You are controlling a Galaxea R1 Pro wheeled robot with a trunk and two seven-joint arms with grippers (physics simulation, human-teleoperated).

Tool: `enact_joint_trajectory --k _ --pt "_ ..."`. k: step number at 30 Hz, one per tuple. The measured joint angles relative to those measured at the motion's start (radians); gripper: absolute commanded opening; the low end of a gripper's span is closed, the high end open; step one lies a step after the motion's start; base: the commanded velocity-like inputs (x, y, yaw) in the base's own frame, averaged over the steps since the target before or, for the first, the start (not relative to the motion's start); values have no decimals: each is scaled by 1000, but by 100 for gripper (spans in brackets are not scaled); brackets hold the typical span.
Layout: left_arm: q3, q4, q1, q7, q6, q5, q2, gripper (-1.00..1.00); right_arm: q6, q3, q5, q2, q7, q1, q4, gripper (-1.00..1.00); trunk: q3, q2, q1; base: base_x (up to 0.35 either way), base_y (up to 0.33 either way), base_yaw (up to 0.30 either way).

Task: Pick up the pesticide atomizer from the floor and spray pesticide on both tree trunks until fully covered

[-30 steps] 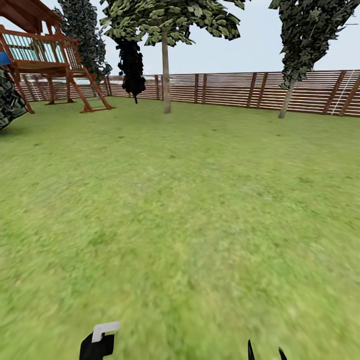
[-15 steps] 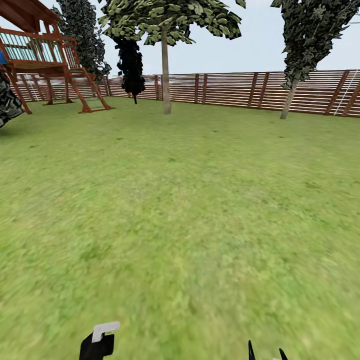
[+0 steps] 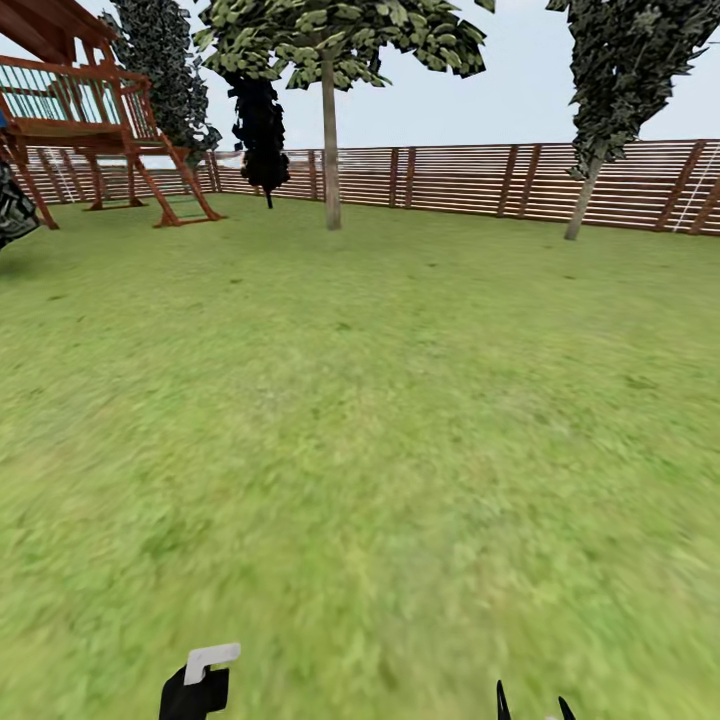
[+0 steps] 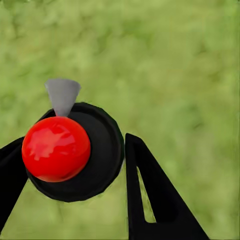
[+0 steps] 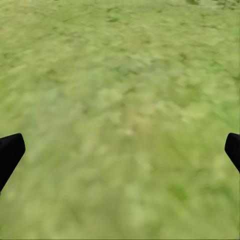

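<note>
1. My left gripper is clamped on the pesticide atomizer: in the left wrist view its black fingers press both sides of the black round body, with the red ball top and grey nozzle facing the camera.
2. In the head view the atomizer sits at about 7 o'clock on the bottom edge, its pale nozzle pointing toward 2 o'clock.
3. My right gripper stands wide and holds nothing; its two black fingertips sit at opposite edges of the right wrist view, with lawn between them.
4. The right fingertips show at 5 o'clock in the head view.
5. Two trees stand well ahead by the fence: one tree trunk at 12 o'clock, a leaning one at 2 o'clock.
6. A wooden play structure stands at 10 o'clock.
</note>
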Motion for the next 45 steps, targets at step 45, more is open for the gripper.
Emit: enact_joint_trajectory --k 45 --pt "2 0 0 0 0 0 1 -100 0 0 2 0 1 0 0 100 0 0 0 341 0 24"
